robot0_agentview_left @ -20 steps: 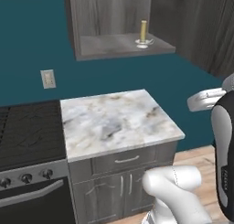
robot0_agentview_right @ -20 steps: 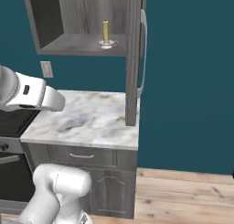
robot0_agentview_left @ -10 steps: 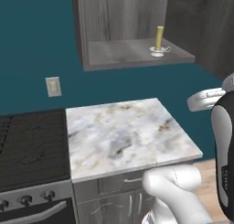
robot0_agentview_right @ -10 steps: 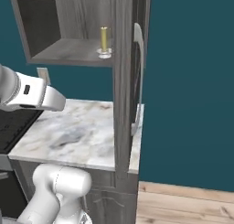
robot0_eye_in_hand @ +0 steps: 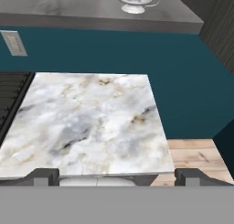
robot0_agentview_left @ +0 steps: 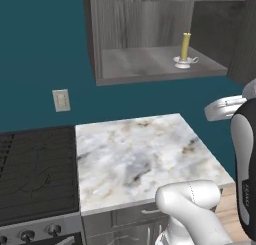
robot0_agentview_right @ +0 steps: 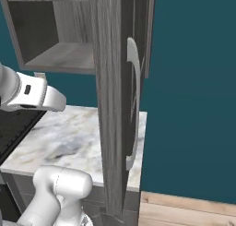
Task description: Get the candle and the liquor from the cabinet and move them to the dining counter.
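Gripper (robot0_eye_in_hand: 117, 176) spread wide, nothing pinched. Candle (robot0_agentview_left: 185, 48) upright on cabinet (robot0_agentview_left: 150, 64) shelf, well above & beyond fingertips (door open). Marble worktop (robot0_eye_in_hand: 87, 122) well below.

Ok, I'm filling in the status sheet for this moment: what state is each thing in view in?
cabinet: door swung open, shelf exposed.
candle: upright in its white holder on the cabinet shelf, untouched.
gripper: open, holding nothing, above the marble worktop.
stove: no pots on it.
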